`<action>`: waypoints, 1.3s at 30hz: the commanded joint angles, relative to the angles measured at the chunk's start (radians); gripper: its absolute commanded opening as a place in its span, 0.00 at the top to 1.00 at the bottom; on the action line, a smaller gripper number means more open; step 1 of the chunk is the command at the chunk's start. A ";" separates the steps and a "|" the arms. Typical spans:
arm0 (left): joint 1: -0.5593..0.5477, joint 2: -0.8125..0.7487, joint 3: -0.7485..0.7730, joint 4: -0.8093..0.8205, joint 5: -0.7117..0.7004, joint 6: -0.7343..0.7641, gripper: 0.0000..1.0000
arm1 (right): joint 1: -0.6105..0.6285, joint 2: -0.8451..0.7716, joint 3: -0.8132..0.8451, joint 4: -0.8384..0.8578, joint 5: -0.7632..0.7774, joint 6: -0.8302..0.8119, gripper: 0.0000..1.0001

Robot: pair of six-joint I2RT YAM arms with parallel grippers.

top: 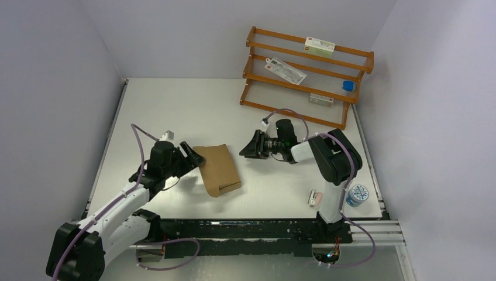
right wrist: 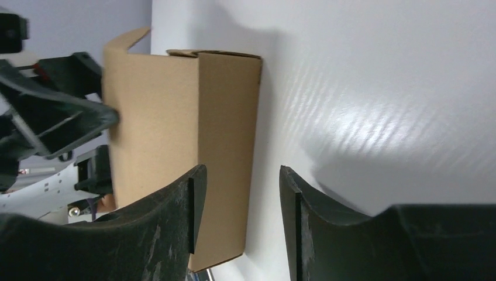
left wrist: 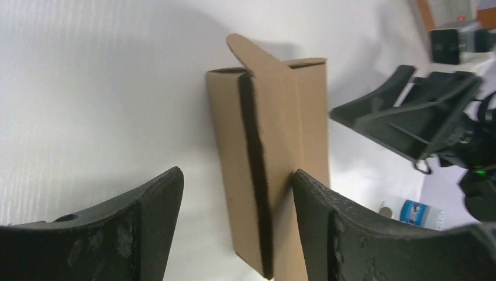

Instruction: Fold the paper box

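Paper box (top: pixel 219 170): brown carton lying flat at mid-worktop (top: pixel 175 105). The body is already formed into a sleeve, but one long seam gapes and an end flap stands untucked, so closing is judged left to do. Left hand (top: pixel 193 155): at the box's left end, jaws apart, straddling it without clamping. Right hand (top: pixel 252 146): just right of the box, jaws apart, empty.

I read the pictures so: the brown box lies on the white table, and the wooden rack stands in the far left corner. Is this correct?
Not quite. The wooden rack stands in the far right corner, as the top view shows. The brown box does lie on the white table.
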 commanded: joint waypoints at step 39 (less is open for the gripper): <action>0.000 0.041 -0.146 0.205 0.164 0.005 0.26 | 0.109 0.101 -0.022 -0.020 0.050 -0.077 0.68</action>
